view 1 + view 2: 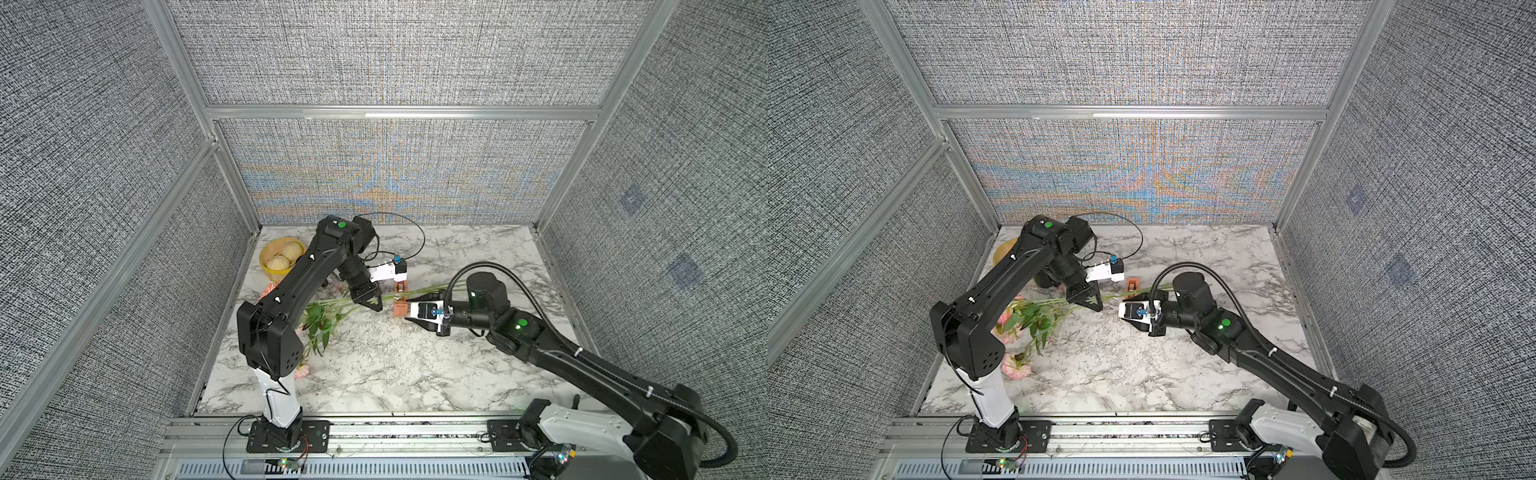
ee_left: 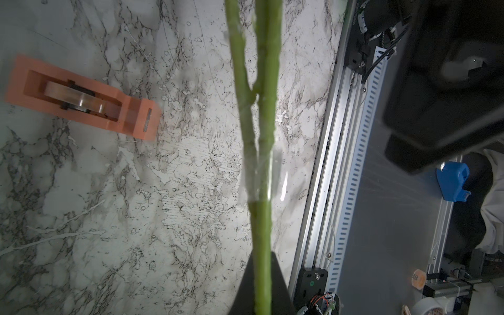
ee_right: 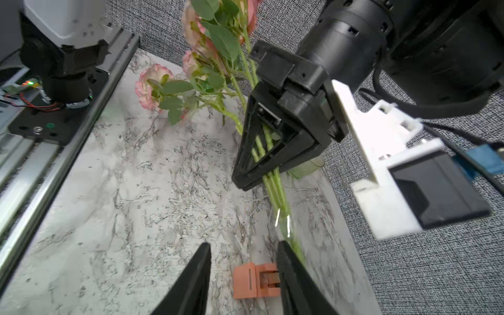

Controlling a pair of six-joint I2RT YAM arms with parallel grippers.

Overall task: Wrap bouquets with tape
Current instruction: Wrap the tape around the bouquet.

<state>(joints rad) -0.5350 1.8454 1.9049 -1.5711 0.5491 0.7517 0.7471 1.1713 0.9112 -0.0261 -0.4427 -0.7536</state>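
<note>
Right wrist view: left gripper (image 3: 241, 182) pinches bouquet stems (image 3: 276, 188); right gripper (image 3: 243, 245) spread, empty. Best smooth tape strip (image 3: 283, 221) flat around stems.

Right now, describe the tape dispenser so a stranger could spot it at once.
Start at the marble table and go to its middle, where the left gripper holds green stems. Just past its tip, by the open right gripper, lies the tape dispenser: the only orange-salmon block, rectangular, with a clear roll in its slot.

Pink bouquet (image 1: 1034, 322) with clear-taped green stems, orange tape dispenser (image 2: 81, 98) upright beside the stems
</note>
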